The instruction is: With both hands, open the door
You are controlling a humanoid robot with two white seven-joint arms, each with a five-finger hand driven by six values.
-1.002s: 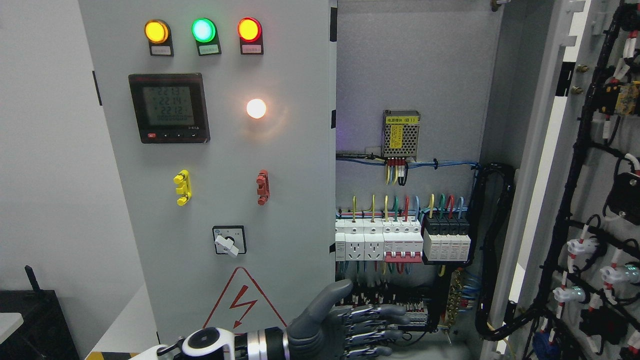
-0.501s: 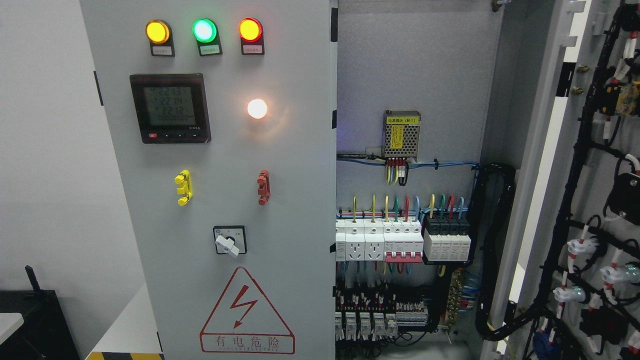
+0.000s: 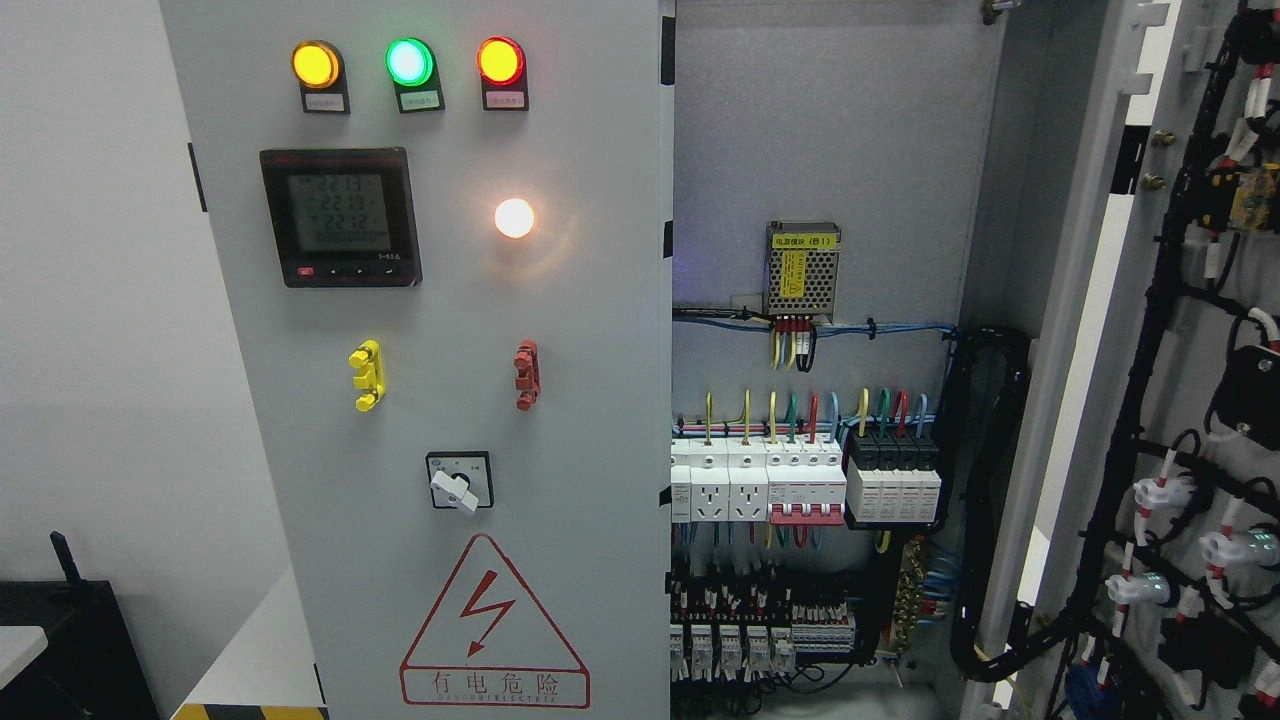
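Grey right door (image 3: 1180, 400) swung wide at far right, wiring harness exposed; grey left door (image 3: 450, 400) shut, lamps lit. No robot hand in view, so grip impossible to tell. Risk: blind reach snagging live breakers (image 3: 800, 480) inside cabinet.

You've got a wide gap into the cabinet from about 12 down to 5 o'clock: the right door (image 3: 1180, 400) is swung open at 3. The left door (image 3: 450, 400) blocks everything toward 9. Inside, the breaker row (image 3: 800, 480) and the black cable bundle (image 3: 985, 500) crowd the lower half; the bare back panel (image 3: 830, 120) up top is roomier.
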